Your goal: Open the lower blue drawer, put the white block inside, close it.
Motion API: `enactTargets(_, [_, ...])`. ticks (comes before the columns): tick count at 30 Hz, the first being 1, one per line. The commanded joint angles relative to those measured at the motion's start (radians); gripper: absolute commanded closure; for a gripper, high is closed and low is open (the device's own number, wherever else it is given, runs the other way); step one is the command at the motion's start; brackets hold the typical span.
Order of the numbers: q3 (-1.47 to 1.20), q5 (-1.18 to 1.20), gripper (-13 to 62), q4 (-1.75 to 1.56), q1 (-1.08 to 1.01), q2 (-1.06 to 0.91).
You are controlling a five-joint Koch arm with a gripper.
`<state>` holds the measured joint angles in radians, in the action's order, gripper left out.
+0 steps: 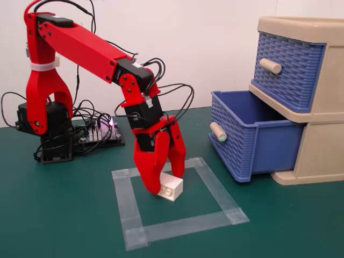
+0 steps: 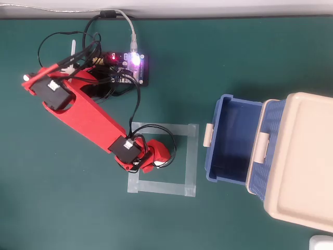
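White block (image 1: 173, 187): lying inside taped square (image 1: 217, 217) beside pulled-out lower blue drawer (image 1: 252, 140); looking light, rigid, smooth-sided, best pinched across flat sides; gripper (image 1: 164, 185) straddling it, jaws parted, not yet clamping.

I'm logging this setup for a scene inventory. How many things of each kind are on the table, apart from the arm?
Blue drawers: 2 (lower blue drawer pulled open, upper drawer shut)
Beige cabinet: 1
White block: 1, between the open jaws of the gripper
Tape square: 1
Circuit board: 1
Total: 6
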<state>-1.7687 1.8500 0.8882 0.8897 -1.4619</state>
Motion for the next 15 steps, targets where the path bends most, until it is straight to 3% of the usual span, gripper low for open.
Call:
enactTargets(1, [0.028, -0.008, 33.6, 0.0, -0.002, -0.009])
enactTargets(3, [0.026, -0.009, 38.8, 0.0, -0.003, -0.003])
enactTargets(6, [0.026, -0.014, 56.6, 0.012, -0.008, -0.009])
enactTargets(11, [0.032, -0.014, 57.6, 0.018, -0.023, -0.015])
enactTargets(15, [0.072, -0.002, 57.6, 0.078, -0.041, -0.147])
